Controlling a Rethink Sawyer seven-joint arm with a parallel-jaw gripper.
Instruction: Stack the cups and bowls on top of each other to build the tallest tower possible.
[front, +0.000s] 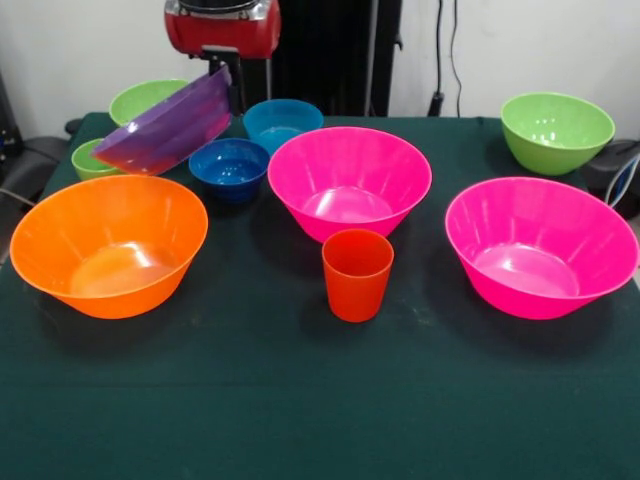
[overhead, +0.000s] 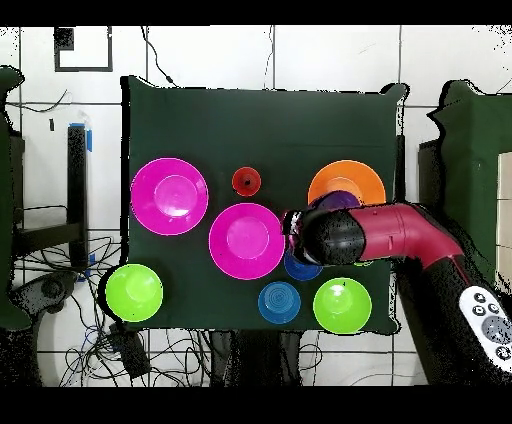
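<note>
Hand (front: 215, 80) at the raised rim of the tilted purple bowl (front: 165, 132); bowl hangs off the table, rim toward the camera, apparently carried by the hand, the fingers closed on the rim. Red arm (overhead: 385, 233) reaches in over the bowls in the overhead view.

Table (front: 300, 400), dark green cloth: broad bare strip along the near edge, free of objects.

Orange bowl (front: 108, 245), largest, near the left edge, upright. Two pink bowls: one (front: 348, 182) at centre, the other (front: 540, 246) close to the right edge, a clear gap between them. Green bowl (front: 557, 131) at the far right corner, well apart from the rest. Second green bowl (front: 147, 100) at the far left, partly behind the purple one. Light blue bowl (front: 282, 122) at the far edge; dark blue bowl (front: 230, 167) just in front of it, beside the centre pink bowl.

Orange-red cup (front: 357, 274) upright, just before the centre pink bowl. Light green cup (front: 88, 160) far left, mostly hidden under the purple bowl.

No tower: nothing nested.
</note>
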